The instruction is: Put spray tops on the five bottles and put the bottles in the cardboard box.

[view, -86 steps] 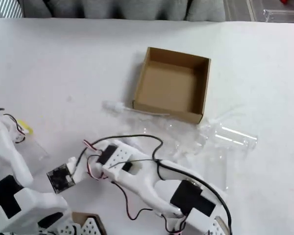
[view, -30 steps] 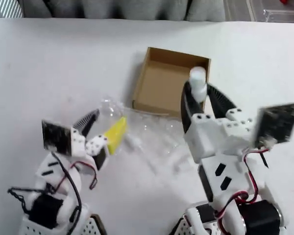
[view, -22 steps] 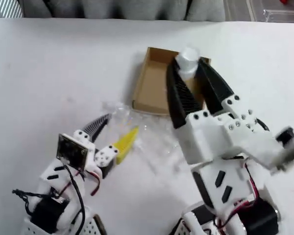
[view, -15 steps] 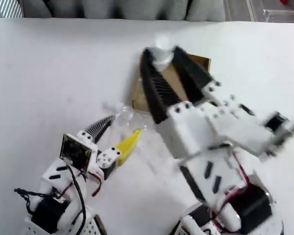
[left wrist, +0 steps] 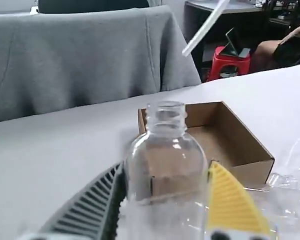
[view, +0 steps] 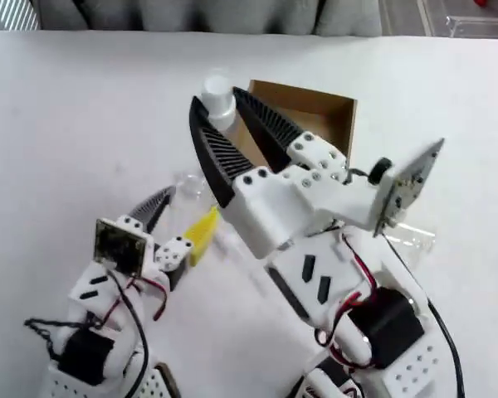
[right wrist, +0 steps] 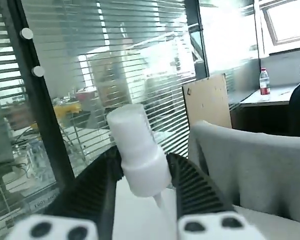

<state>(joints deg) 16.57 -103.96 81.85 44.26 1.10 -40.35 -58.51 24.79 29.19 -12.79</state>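
Observation:
A clear bottle (left wrist: 162,160) stands upright, its neck open, with my left gripper (left wrist: 166,170) shut on it between a grey and a yellow finger. In the high view that bottle (view: 185,184) and left gripper (view: 189,203) sit left of the cardboard box (view: 319,99). My right gripper (view: 217,99) is raised above the box's left corner and shut on a white spray top (view: 218,93). In the right wrist view the spray top (right wrist: 137,150) sits between the black fingers of the right gripper (right wrist: 142,155), its thin tube hanging down. That tube (left wrist: 205,27) hangs above the bottle's neck.
The cardboard box (left wrist: 250,167) is open, with nothing showing inside, and the right arm covers part of it in the high view. More clear bottles (view: 411,239) lie on the table right of the arms. Grey cloth (left wrist: 90,55) hangs behind the table.
My right gripper has swung the spray top left, from over the box to past its left corner. My left gripper has moved the bottle a little to the left.

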